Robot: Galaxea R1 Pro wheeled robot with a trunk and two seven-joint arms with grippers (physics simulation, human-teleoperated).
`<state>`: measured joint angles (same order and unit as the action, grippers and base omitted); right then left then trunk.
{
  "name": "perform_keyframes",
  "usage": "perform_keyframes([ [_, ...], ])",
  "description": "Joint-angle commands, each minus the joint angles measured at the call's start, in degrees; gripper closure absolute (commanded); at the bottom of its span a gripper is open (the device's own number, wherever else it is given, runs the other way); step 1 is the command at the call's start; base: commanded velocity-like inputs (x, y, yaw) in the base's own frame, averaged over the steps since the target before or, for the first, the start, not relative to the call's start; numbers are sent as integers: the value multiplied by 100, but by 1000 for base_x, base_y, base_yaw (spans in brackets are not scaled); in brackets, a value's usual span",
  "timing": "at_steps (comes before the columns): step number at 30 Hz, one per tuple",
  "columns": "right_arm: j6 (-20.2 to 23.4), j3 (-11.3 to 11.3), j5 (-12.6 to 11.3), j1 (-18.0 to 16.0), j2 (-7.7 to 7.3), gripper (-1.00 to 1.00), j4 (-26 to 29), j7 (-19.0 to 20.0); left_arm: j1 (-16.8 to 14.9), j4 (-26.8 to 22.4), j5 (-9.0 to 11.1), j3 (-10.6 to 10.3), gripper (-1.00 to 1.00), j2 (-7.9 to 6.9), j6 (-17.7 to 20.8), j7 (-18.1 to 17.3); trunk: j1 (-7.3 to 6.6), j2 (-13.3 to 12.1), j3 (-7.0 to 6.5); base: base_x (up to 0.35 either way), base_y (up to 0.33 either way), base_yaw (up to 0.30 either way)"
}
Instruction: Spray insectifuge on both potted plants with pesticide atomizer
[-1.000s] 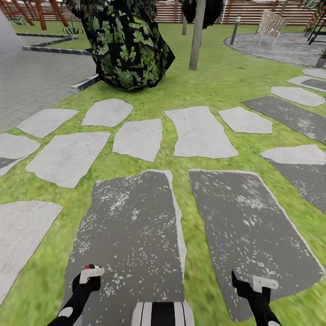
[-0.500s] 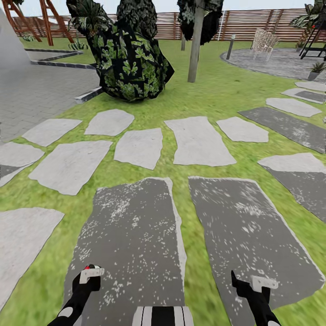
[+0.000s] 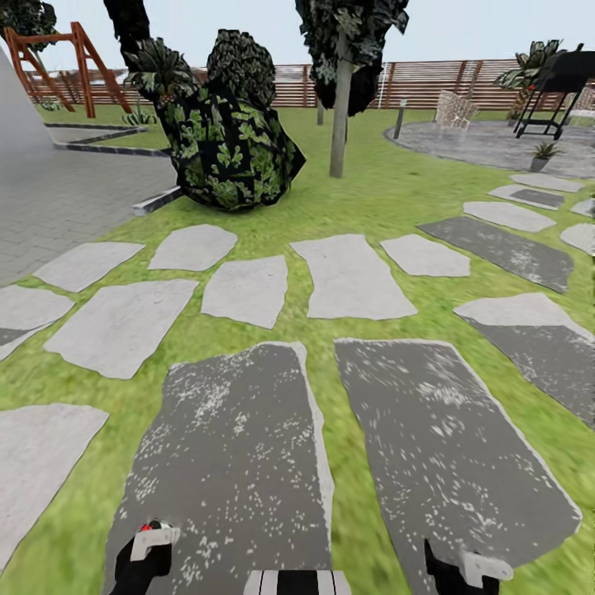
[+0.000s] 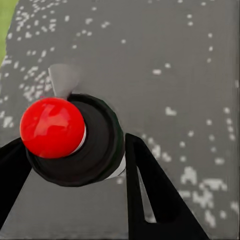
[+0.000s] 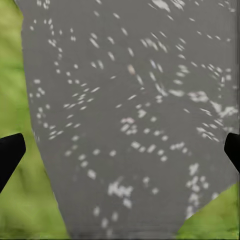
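In the left wrist view a round dark bottle with a red top (image 4: 52, 127), which I take for the pesticide atomizer, sits between the black fingers (image 4: 150, 185) of my left gripper (image 4: 75, 150), shut on it. The head view shows that gripper (image 3: 147, 549) low at the left with the red top just visible. My right gripper (image 3: 463, 570) is at the lower right; its fingertips (image 5: 10, 150) stand wide apart over a dark stone, open and empty. One small potted plant (image 3: 545, 152) in a grey pot stands far off at the right.
Dark paving slabs (image 3: 231, 463) and pale stepping stones (image 3: 351, 277) cross the lawn ahead. A big dark leafy bush (image 3: 227, 153) and a tree trunk (image 3: 339, 124) stand beyond. Grey paving (image 3: 58, 198) lies left, a round paved patch (image 3: 496, 145) right, the wooden fence (image 3: 421, 83) behind.
The head camera has tilted up: sky and more of the fence now show, and the stones and both grippers sit lower in the picture. The grippers hold the same pose.
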<state>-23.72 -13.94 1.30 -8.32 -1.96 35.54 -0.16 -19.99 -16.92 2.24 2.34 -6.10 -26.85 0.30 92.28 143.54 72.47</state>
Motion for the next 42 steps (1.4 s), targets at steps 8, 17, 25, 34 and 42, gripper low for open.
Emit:
perform_keyframes([
  [8, -1140, 3, 11, -3, -30, -100, -1294, -2, 432, 23, 313, -6, 100, -105, -381, 19, -22, -10, -244, 0, 0, -126],
  [17, -1231, 9, 10, -4, -23, -100, -1413, -3, 543, 57, 572, -6, 100, -114, -425, 14, -45, -22, -522, 0, 0, -106],
  [25, -1232, 5, -16, -4, 10, -100, -1410, -8, 549, 59, 584, -6, 100, -120, -426, 14, -104, -110, -755, 0, 0, -134],
  [34, -1235, 10, -15, -3, 20, -100, -1415, 3, 549, 64, 593, -6, 100, -114, -426, 14, -302, -471, -950, 0, 0, -271],
  [42, -1240, 14, -8, -3, 27, -100, -1418, -1, 549, 65, 593, -13, 100, -111, -429, 14, -434, -712, -1060, 0, 0, -298],
])
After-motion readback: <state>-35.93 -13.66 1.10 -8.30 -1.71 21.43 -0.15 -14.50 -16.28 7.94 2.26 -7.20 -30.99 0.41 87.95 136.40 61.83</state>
